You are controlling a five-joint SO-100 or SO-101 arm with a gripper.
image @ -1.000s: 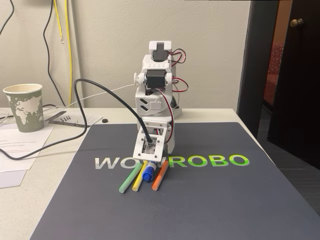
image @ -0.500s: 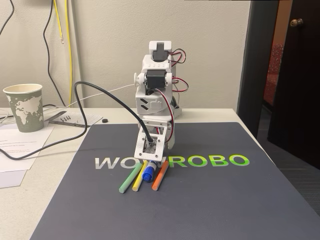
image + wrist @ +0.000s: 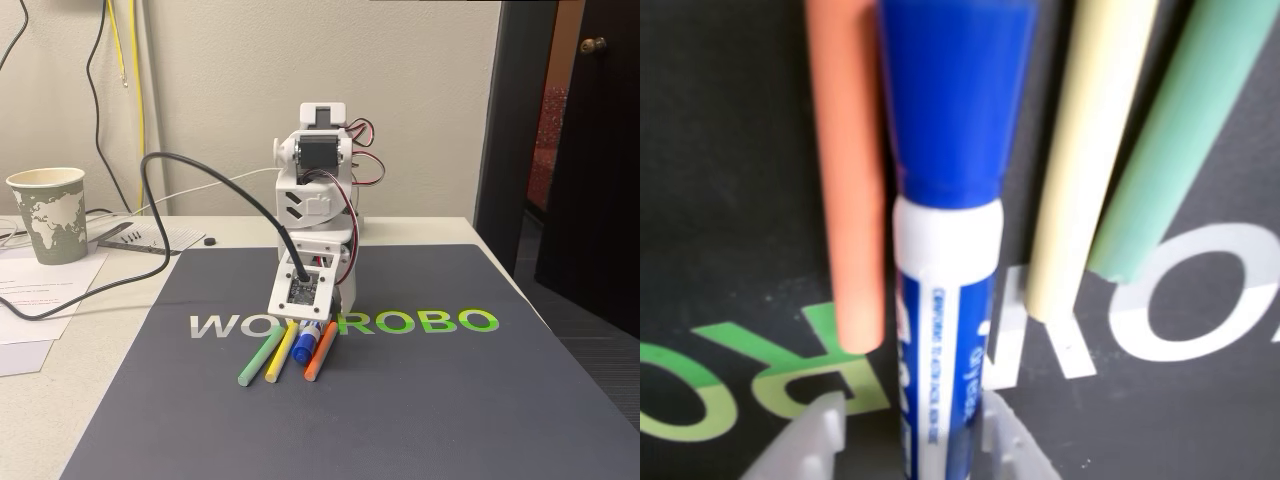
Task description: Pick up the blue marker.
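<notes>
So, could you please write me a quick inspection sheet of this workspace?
Surface: dark mat with printed lettering, on a pale table.
Job's things: thick blue-barrelled blue-capped marker, between thin sticks.
Clutter: orange stick, yellow stick, green stick; paper cup; papers.
Gripper: gripper, a finger either side of the marker's barrel; contact unclear.
Cables: black cable to wrist.
Surroundings: wall, dark door.
</notes>
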